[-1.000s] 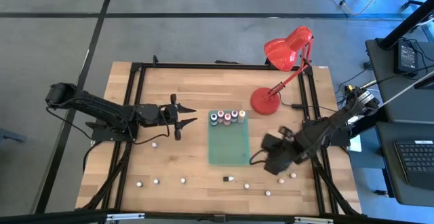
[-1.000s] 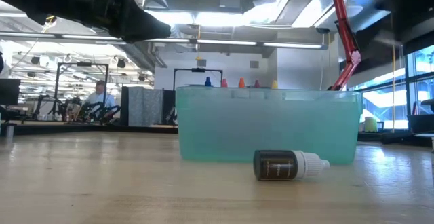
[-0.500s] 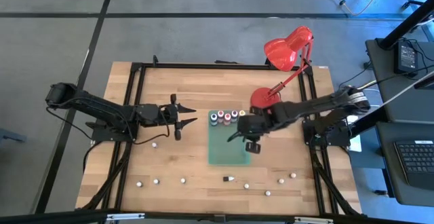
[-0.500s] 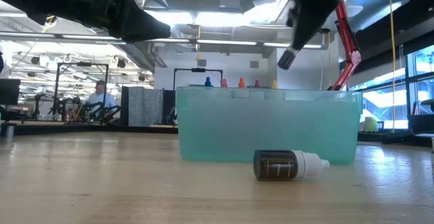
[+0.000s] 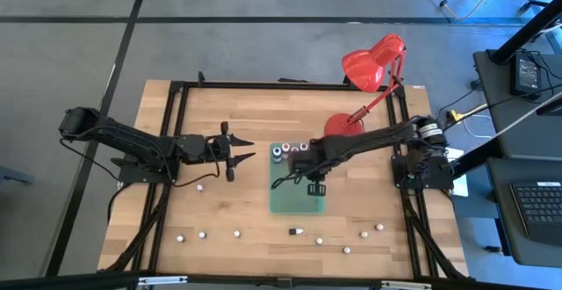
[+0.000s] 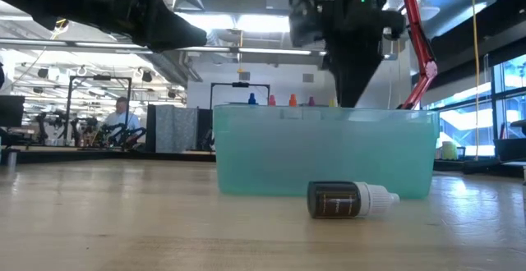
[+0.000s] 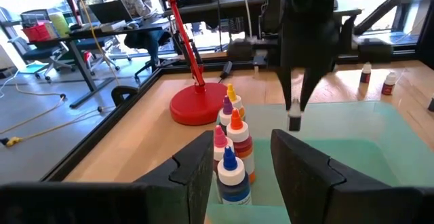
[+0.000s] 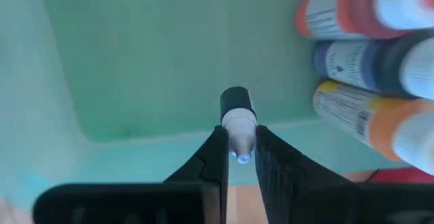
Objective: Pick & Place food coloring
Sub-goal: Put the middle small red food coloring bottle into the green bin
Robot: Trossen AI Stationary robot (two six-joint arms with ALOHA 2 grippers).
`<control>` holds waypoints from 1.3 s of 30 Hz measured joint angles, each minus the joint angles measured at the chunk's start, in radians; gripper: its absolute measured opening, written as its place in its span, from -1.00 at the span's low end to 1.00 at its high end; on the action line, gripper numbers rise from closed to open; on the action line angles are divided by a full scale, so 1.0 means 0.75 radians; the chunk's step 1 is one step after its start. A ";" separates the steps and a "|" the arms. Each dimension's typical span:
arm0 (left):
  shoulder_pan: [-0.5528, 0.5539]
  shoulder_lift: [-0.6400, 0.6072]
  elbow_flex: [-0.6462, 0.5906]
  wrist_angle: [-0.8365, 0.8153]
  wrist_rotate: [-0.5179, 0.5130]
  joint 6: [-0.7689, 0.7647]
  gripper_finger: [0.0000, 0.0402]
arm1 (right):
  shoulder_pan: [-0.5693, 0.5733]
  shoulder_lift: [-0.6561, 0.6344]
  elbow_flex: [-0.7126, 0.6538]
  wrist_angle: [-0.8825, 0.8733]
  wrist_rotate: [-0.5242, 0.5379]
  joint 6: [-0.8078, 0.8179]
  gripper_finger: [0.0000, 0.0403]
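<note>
right gripper: I hold my right gripper (image 8: 237,157) over the green tray (image 5: 285,204), at the centre of the high view. My fingers (image 8: 211,157) are pinched tight on the pale tip of a white-capped small dark bottle (image 8: 237,119).

held bottle, axis: its long axis runs straight out from between my fingertips, toward the tray floor. It hangs upright, tip in my grip and dark end down.

held bottle, place: it sits above the tray's bare green floor, in the upper half of the tray in the high view, just beside the standing row of bottles (image 5: 290,149) along the tray's upper edge. I cannot tell whether its lower end touches the floor yet.

relation that matters: the row stands close on one side of the held bottle, and open floor lies on the other. I judge the set-down spot is directly beneath me, so the move is a short straight drop, not a sideways reach.

left gripper: my left gripper (image 5: 241,148) waits left of the tray in the high view, fingers parted and gripping nothing, pointing at the row.

nearer arm: the right arm, since it is already above the tray.

still out: a dark bottle (image 6: 352,199) lies on its side on the table (image 5: 219,114) below the tray in the high view, with small pale pieces (image 5: 201,234) strewn along the lower edge.

risk: I judge that a tilted release could knock the neighbouring row.
</note>
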 joint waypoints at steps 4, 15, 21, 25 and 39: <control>0.000 0.000 0.000 0.000 0.000 0.000 -0.28 | 0.000 0.066 0.000 0.000 -0.009 -0.024 -0.71; -0.001 0.000 0.000 -0.001 0.000 0.000 -0.28 | 0.000 0.150 0.000 0.003 -0.036 -0.033 -0.63; 0.000 0.000 0.000 -0.001 0.000 0.000 -0.29 | 0.000 0.150 0.000 0.002 -0.033 -0.033 -0.56; 0.000 0.000 0.000 -0.001 0.000 0.000 -0.28 | 0.000 0.150 0.000 0.003 -0.032 -0.032 -0.55; 0.000 0.000 0.000 -0.001 0.000 0.000 -0.29 | 0.000 0.150 0.000 0.002 -0.032 -0.032 -0.54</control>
